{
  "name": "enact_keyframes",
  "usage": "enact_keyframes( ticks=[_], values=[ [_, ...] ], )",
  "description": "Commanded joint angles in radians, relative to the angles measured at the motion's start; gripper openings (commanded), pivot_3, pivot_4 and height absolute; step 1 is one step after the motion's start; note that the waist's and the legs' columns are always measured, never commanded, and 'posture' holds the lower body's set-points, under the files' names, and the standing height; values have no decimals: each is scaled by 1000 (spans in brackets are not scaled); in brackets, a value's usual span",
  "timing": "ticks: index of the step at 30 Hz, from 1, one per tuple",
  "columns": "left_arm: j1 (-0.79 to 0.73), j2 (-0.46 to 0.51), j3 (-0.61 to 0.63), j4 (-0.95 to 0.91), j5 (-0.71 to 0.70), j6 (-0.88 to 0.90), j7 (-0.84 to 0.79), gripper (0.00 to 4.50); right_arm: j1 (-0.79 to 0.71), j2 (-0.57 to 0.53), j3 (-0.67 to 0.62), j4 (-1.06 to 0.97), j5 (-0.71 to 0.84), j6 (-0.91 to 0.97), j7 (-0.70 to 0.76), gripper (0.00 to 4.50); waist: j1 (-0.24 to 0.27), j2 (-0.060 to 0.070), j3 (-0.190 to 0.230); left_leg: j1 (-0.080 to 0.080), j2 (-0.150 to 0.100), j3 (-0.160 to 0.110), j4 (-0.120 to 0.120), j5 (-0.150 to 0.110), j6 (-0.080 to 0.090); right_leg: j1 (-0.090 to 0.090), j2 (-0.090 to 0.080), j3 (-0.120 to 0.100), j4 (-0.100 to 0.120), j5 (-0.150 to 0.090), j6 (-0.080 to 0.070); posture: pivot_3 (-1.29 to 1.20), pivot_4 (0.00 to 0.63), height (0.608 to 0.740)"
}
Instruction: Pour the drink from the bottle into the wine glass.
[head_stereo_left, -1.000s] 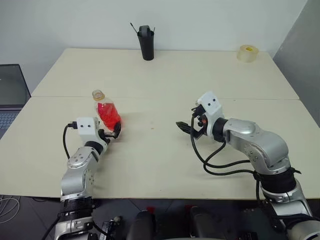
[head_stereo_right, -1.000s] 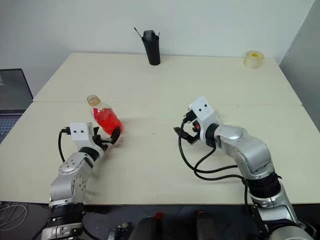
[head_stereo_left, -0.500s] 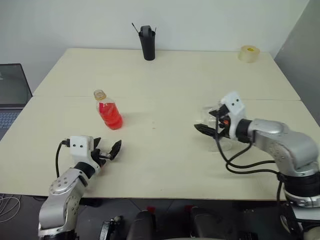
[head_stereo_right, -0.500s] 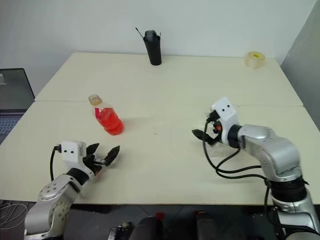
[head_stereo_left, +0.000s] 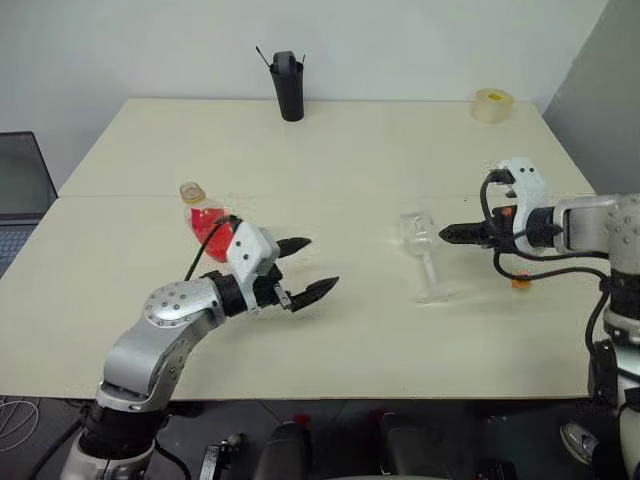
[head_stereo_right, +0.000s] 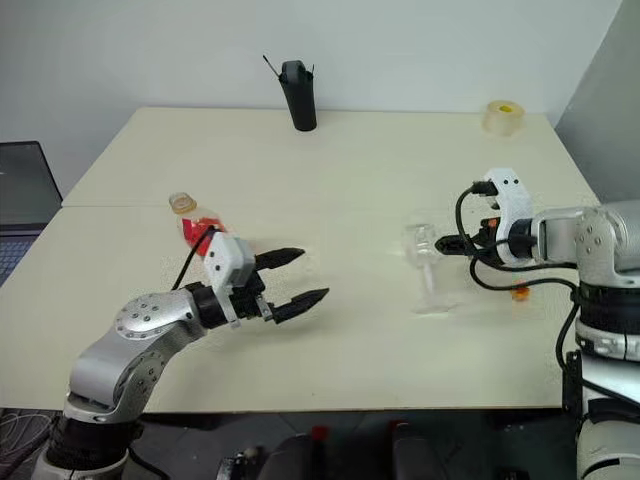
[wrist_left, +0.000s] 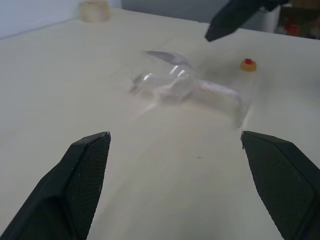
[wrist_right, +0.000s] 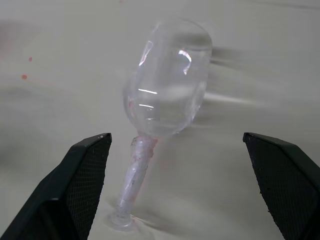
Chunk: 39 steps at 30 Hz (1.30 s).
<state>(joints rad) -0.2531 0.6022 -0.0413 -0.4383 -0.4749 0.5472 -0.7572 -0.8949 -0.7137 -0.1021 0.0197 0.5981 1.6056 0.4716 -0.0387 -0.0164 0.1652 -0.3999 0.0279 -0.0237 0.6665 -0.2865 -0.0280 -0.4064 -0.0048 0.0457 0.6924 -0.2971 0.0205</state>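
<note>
The bottle (head_stereo_left: 198, 210) stands left of the table's middle with no cap on, the red drink (head_stereo_left: 206, 224) in its lower half. My left gripper (head_stereo_left: 320, 262) hovers open just in front of it and to its right, its wrist hiding part of the bottle, its fingers pointing at the wine glass (head_stereo_left: 418, 248). That glass lies empty on its side right of centre, and it also shows in the right wrist view as the wine glass (wrist_right: 165, 85). Level with the bowl and clear of it, my right gripper (head_stereo_left: 452, 234) is open on the glass's right side.
A small red-yellow cap (head_stereo_left: 518, 283) lies on the table below my right gripper. At the back stand a tall black holder (head_stereo_left: 289, 88) and, to the right, a roll of tape (head_stereo_left: 494, 104). A laptop (head_stereo_left: 15, 190) sits off the table's left edge.
My left gripper drew back from the bottle, then swung up and right in front of it. My right gripper moved right, uncovering the wine glass.
</note>
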Motion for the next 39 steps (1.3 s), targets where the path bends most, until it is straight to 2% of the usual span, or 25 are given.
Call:
enact_keyframes(
  ticks=[1, 8, 17, 29, 35, 38, 39],
  values=[
    [-3, 43, -7, -14, 17, -12, -39, 4491, -72, -53, 91, 57, 48, 9, 37, 4500, 0, 0, 0, 0, 0, 0, 0, 0, 0, 0, 0, 0, 0, 0, 0, 0, 150, 740],
    [19, 19, -19, -10, 35, -31, -24, 4491, -139, -81, 291, 110, 111, 9, 43, 4500, 6, 0, 0, 0, 1, -1, 0, 0, 0, 0, -1, -1, -2, 0, 0, 0, 150, 740],
    [34, -39, -51, -34, 56, -33, 25, 4491, -214, -97, 436, 255, 200, 9, 10, 4500, 9, 0, 0, -1, 0, -1, 0, 0, 0, 0, -2, -1, -2, 0, 0, 0, 150, 740],
    [48, -79, -72, -75, 72, -27, 73, 4491, -303, -26, 551, 468, 237, 9, -96, 4500, 9, 0, 0, -1, 0, -1, 0, 0, 0, 0, -2, -1, -2, 0, 0, 0, 150, 740],
    [54, -109, -88, -82, 86, -33, 108, 4491, -335, 50, 529, 553, 193, 9, -155, 4500, 6, 0, 0, -1, 1, -1, 0, 0, 0, 0, -2, -1, -2, 0, 0, 0, 150, 740],
    [56, -124, -91, -88, 90, -30, 124, 4500, -331, 89, 476, 574, 126, 9, -199, 3924, 7, 0, 0, -1, 1, -1, -1, 0, 0, 0, -1, -1, -2, 0, 0, 0, 150, 740],
    [60, -124, -91, -90, 91, -31, 125, 4500, -330, 99, 467, 578, 110, 9, -203, 3558, 8, 0, 0, -1, 1, -1, -1, 0, 0, 0, -1, -1, -2, 0, 0, 0, 150, 740]
  ],
)
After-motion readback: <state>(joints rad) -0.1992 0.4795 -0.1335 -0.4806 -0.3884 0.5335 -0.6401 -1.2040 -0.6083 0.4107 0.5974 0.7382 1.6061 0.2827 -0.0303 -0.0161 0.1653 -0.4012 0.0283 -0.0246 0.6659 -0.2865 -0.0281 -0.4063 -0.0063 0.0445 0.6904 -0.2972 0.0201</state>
